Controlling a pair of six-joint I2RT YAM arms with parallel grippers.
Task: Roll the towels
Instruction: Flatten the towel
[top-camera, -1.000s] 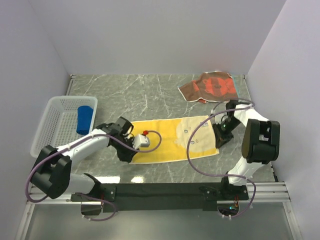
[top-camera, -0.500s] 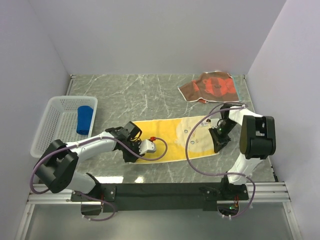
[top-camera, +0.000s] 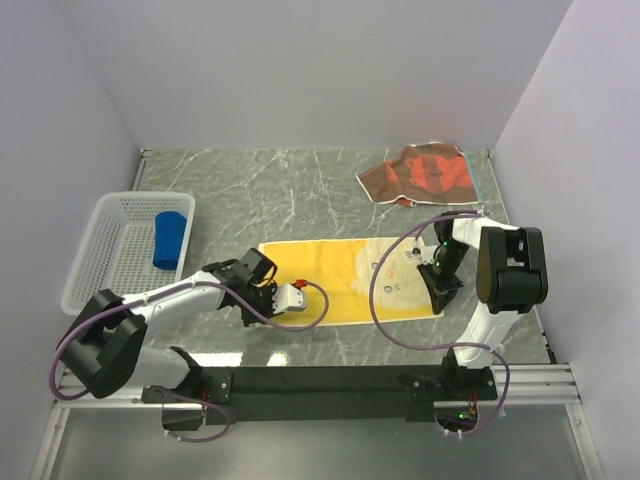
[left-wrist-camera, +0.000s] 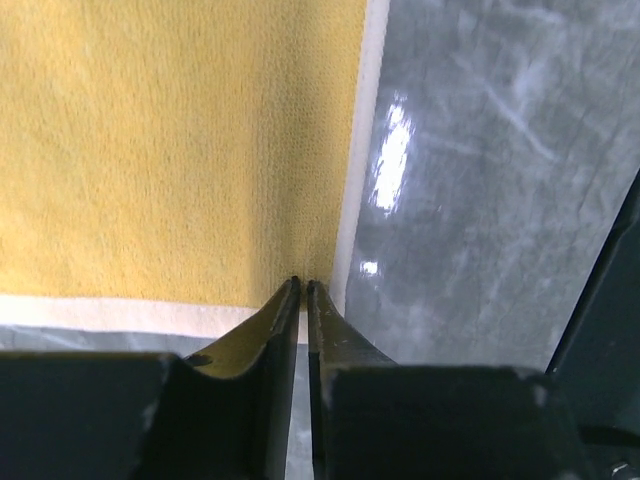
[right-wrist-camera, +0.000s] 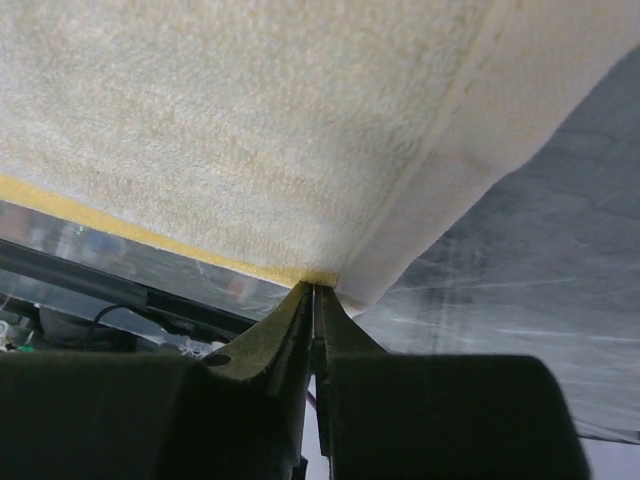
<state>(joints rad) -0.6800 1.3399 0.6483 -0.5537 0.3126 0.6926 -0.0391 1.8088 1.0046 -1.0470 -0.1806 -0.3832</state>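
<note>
White-and-black twin arms
Left arm and right arm have black joints, purple cables, tapered black fingers.

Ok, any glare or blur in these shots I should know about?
Left wrist: white glare streak on the marbled tabletop beside the yellow towel. Right wrist: background beneath the towel's lifted edge is blurred. Top external: even light, no harsh shadows.

Spread towel lay mid-bench, before both arms. Basket stood left of it, rolled towel inside. Third towel lay behind, far right. Left jaws were at the spread towel's near-left corner, right jaws at its near-right corner.
</note>
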